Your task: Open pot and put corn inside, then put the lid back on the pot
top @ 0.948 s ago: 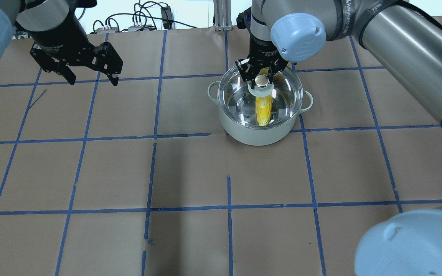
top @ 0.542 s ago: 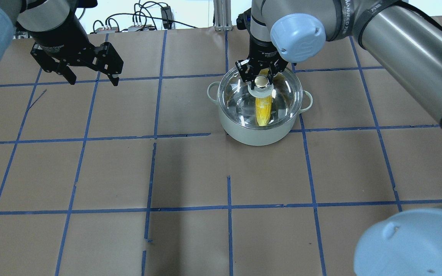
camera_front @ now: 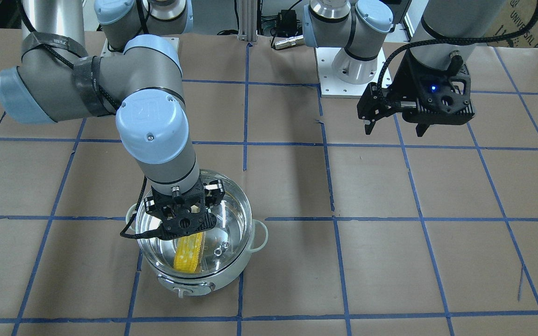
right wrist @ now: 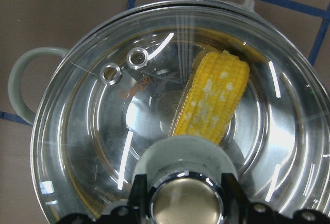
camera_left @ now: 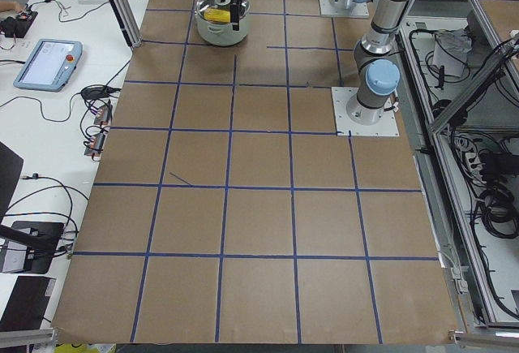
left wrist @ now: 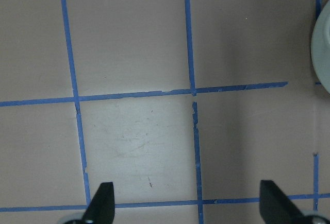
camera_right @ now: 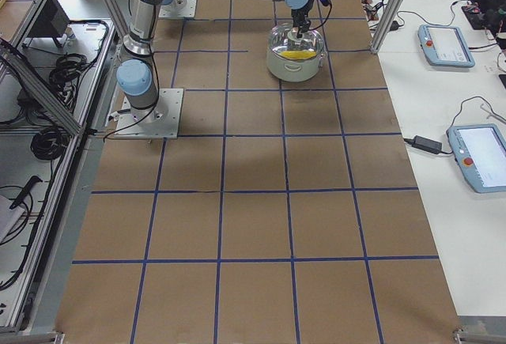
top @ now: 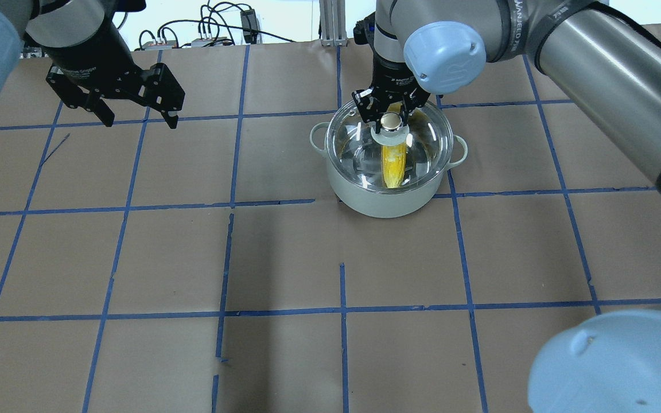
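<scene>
The pale mint-white pot [top: 376, 201] stands on the brown table right of centre. The yellow corn [top: 393, 163] lies inside it, seen through the clear glass lid [top: 422, 137], which sits on the pot's rim. My right gripper [top: 390, 117] is shut on the lid's shiny knob. The right wrist view shows its fingers [right wrist: 138, 193] on both sides of the knob, with the corn [right wrist: 211, 100] below the glass. My left gripper [top: 140, 121] is open and empty, hanging above the table far to the pot's left. The front view shows the pot's control knob [camera_front: 184, 290].
The table is brown paper with a blue tape grid [top: 230, 202]. Cables and boxes [top: 210, 34] lie beyond the far edge. The left wrist view shows bare table and the pot's edge [left wrist: 324, 49]. Tablets [camera_right: 447, 43] lie on a side bench.
The right gripper stays on the lid's knob and has shifted only very slightly. The left arm has not moved.
</scene>
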### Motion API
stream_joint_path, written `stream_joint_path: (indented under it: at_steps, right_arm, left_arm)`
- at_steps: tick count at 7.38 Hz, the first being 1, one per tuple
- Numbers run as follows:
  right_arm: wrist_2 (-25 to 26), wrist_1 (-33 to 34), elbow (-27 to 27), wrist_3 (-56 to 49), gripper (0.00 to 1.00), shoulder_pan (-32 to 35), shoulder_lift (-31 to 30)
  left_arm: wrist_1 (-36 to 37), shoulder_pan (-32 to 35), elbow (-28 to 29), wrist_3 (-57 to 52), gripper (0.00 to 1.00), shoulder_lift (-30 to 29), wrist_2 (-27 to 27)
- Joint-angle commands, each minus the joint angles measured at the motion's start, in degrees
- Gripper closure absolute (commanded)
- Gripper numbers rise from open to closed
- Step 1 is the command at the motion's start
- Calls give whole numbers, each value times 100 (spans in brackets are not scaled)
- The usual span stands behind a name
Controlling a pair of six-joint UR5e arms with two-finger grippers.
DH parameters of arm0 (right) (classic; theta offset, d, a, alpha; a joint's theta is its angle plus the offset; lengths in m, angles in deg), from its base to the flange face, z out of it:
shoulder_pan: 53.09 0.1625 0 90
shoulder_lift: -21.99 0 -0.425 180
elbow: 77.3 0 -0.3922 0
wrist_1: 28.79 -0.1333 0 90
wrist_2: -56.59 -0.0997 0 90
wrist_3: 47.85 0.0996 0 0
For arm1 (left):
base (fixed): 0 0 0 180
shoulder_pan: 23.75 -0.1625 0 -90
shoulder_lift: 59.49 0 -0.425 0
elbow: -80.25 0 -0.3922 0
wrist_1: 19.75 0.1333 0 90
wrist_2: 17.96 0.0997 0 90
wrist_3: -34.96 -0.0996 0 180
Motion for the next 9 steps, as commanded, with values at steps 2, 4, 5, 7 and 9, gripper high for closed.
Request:
stream_joint_path:
  at_steps: [2,4,5,7,9]
  right_arm:
    - [13,26,6,22,0,-13,-48]
    - [22,26,6,14,0,-66,-136]
    - [22,18,-20,-12,0,-66,-223]
    - [-83,105,-239,49,0,12,-242]
    - [-93,211,-310,40,1,57,-242]
  left_arm:
    - [-1,9,0,0,0,0,0]
    - [-1,9,0,0,0,-9,0]
    - [-10,18,-9,9,0,-9,0]
    - [-36,18,-9,9,0,-9,0]
    - [-1,26,-52,17,0,-9,9]
